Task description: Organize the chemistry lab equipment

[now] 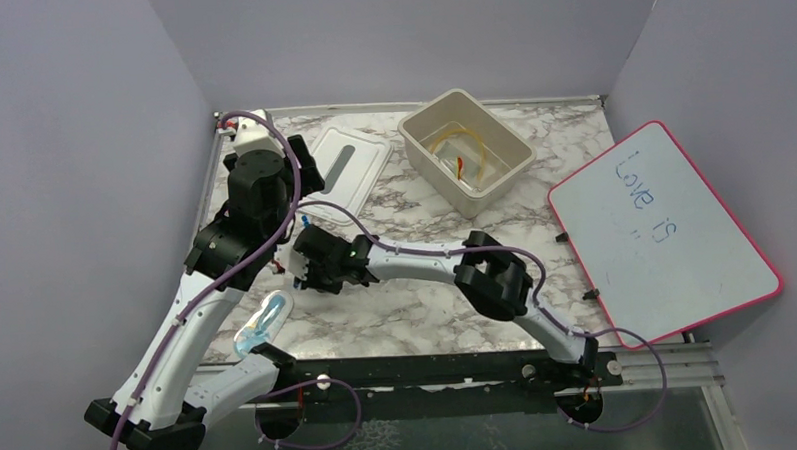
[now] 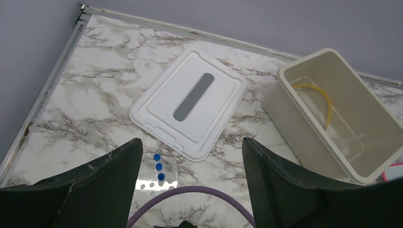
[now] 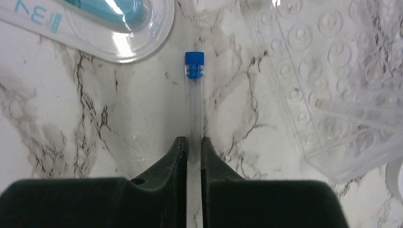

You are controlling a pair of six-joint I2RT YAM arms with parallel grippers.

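Blue-capped clear tubes (image 3: 194, 95), four by my count: one on the marble, pinched by my right gripper (image 3: 194, 145); three in a clear rack (image 2: 157, 183) near my left gripper (image 2: 191, 142), fingers spread. One cream bin (image 2: 285, 102) holds one amber tubing coil (image 2: 323, 95); one white lid (image 2: 190, 102) lies beside it.

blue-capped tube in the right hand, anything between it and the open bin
Nothing visible does. The right hand grips the blue-capped tube; only bare marble shows between it and the cream bin. The white lid lies flat left of the bin, easy to clear.
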